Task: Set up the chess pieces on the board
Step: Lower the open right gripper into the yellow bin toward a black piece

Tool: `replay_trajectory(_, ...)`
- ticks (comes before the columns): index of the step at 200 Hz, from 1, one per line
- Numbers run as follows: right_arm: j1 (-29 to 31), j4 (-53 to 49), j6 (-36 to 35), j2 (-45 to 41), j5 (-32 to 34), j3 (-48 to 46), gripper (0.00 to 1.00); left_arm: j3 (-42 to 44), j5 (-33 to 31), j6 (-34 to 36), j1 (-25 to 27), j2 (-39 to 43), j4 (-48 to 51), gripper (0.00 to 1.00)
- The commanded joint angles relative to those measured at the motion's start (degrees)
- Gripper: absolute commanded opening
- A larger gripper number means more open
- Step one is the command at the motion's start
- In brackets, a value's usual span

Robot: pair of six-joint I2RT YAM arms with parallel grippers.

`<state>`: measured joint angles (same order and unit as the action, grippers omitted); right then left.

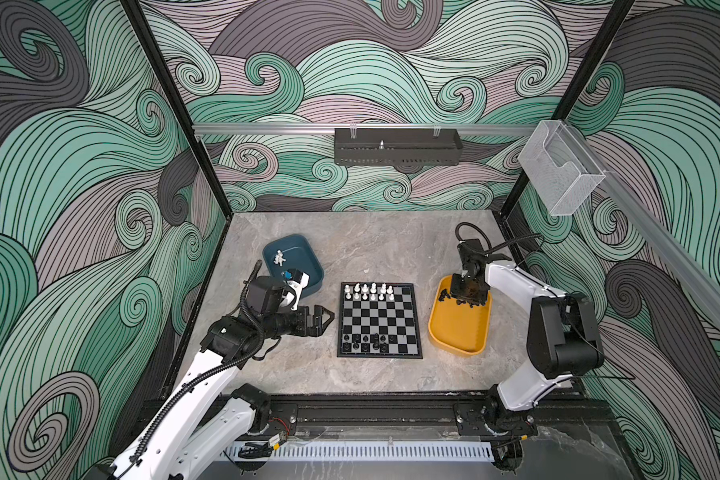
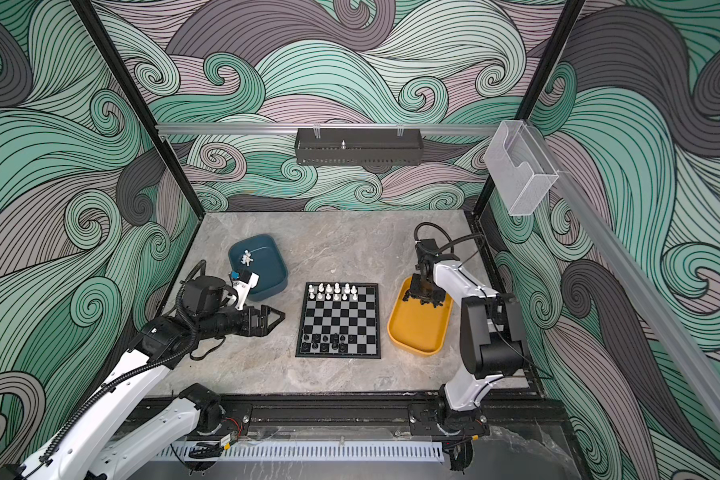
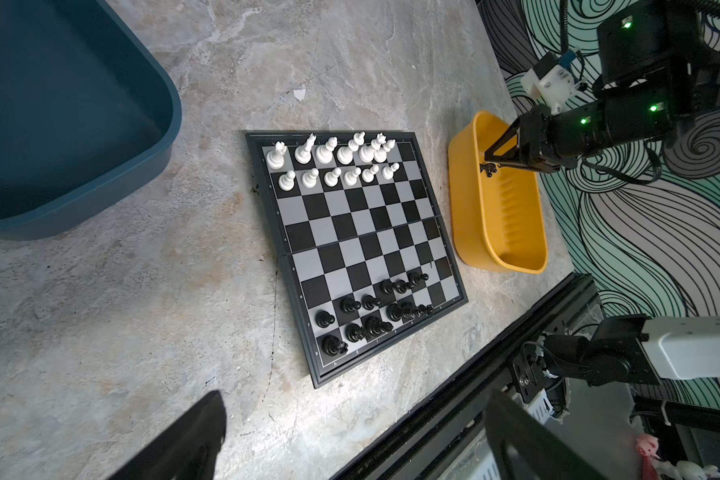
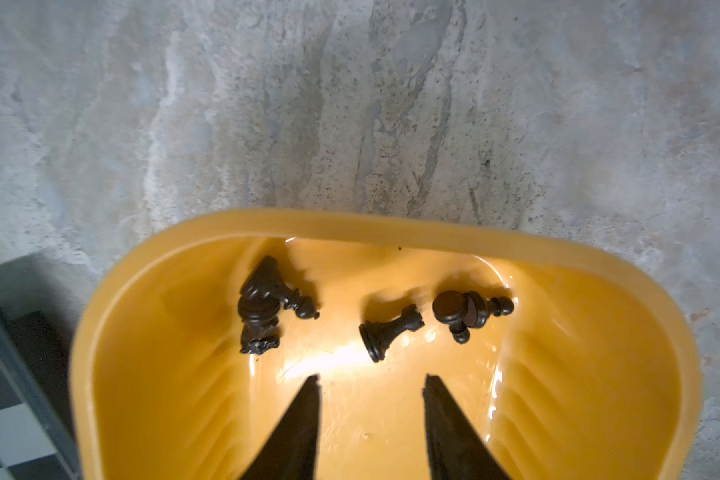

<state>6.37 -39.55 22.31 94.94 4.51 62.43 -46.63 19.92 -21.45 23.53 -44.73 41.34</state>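
As my half-spread, empty right gripper (image 4: pixel 371 377) hangs in the yellow plastic tray (image 4: pixel 350 226), the toppled black plastic rook (image 4: pixel 391 330) lies just ahead, axis aslant

Robot lab cell, swirl-printed enclosure walls (image 1: pixel 80 187), aluminium frame rail (image 1: pixel 267 129), black arm-mounting track (image 1: pixel 371 415), stone-look tabletop (image 1: pixel 371 249)

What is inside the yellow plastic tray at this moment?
Small black plastic chess pieces lie toppled at one end of the yellow plastic tray, by the right gripper, jaws apart. Overlapping pieces hide the exact count.
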Motion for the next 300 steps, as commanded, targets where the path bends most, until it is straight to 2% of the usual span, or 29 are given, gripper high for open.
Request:
replay_trajectory(1,-1.75,0.56,6.4,-0.32,-5.11,-2.04,0.37,0.02,0.47,-0.07,-0.41,0.42,-0.34,0.99)
replay_trajectory(22,-3.07,3.68,11.67,-0.01,-7.4,-3.47,0.46,-0.02,0.47,-0.03,-0.37,0.41,-0.37,0.99)
replay_trajectory(48,-3.77,4.68,16.65,2.02,-5.83,-2.79,0.57,0.0,0.47,-0.05,-0.42,0.43,-0.29,0.99)
replay_trajectory(72,-4.91,5.08,19.67,4.9,-5.93,-0.8,0.61,-0.03,0.47,-0.06,-0.41,0.87,-0.32,0.99)
replay_trajectory(123,-5.8,7.34,25.94,5.66,-5.19,-0.56,0.61,0.1,0.82,-0.08,-0.4,1.14,-0.56,0.99)
replay_trajectory(182,-5.99,8.15,27.13,4.0,-4.57,-1.55,0.62,0.18,1.49,-0.1,-0.41,1.25,-0.9,0.99)
replay_trajectory(213,-7.64,7.73,30.27,6.52,-6.56,-0.76,0.49,0.31,1.76,-0.08,-0.41,1.47,-0.93,0.99)
replay_trajectory(271,-8.24,5.0,33.39,10.34,-6.81,3.01,0.47,0.34,2.14,-0.17,-0.41,1.84,-1.17,0.98)
replay_trajectory(300,-7.76,4.8,31.13,10.8,-7.98,2.73,0.45,0.32,2.23,-0.21,-0.41,2.1,-1.2,0.99)
